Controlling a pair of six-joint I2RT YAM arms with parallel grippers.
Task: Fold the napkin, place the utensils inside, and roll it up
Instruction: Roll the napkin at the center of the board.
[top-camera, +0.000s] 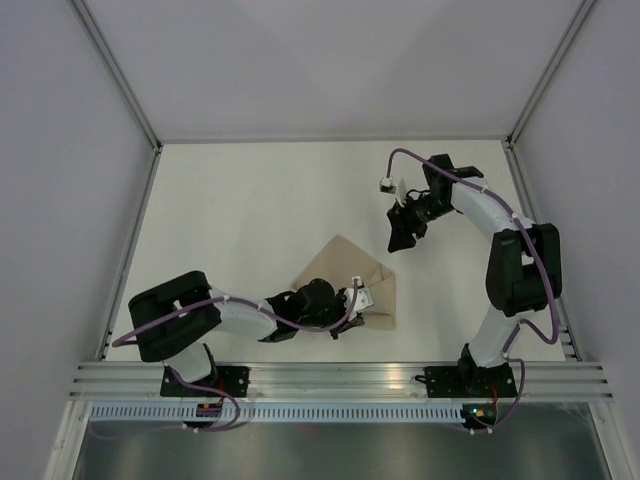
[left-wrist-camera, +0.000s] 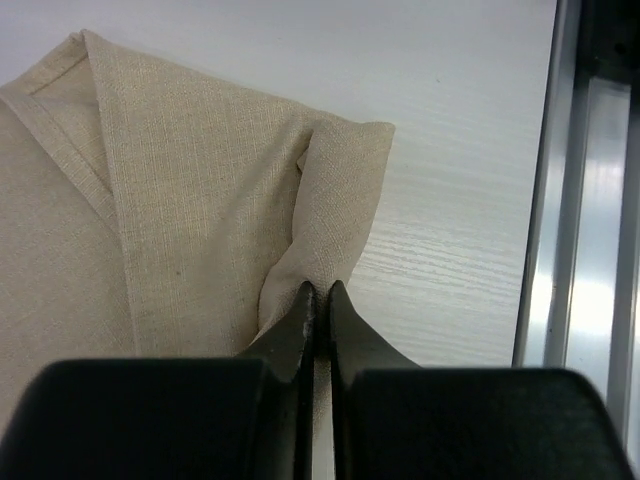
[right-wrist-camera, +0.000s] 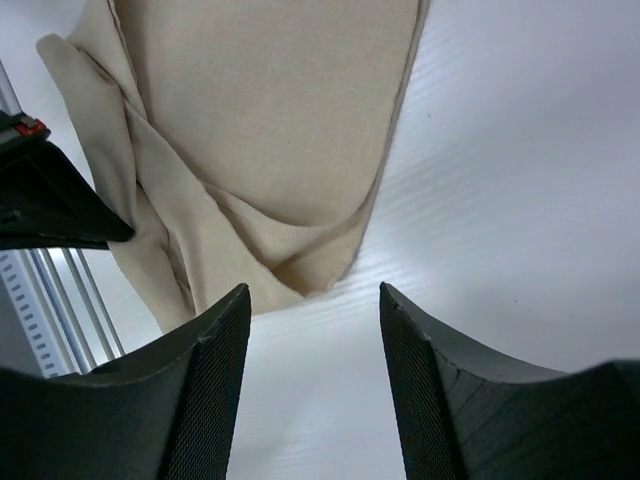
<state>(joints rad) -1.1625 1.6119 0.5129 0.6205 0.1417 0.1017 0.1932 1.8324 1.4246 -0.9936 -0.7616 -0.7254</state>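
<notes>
The beige napkin (top-camera: 345, 265) lies loosely folded on the white table near the front middle. My left gripper (top-camera: 362, 303) is shut on a raised fold at the middle of the napkin's near edge, its tips pinching the cloth (left-wrist-camera: 318, 290). My right gripper (top-camera: 402, 236) is open and empty, held above the bare table right of and beyond the napkin; the napkin's folded edge (right-wrist-camera: 270, 150) shows ahead of its fingertips (right-wrist-camera: 312, 292). No utensils show in any view.
An aluminium rail (top-camera: 340, 378) (left-wrist-camera: 590, 250) runs along the table's front edge, close to the left gripper. White walls enclose the table on the left, back and right.
</notes>
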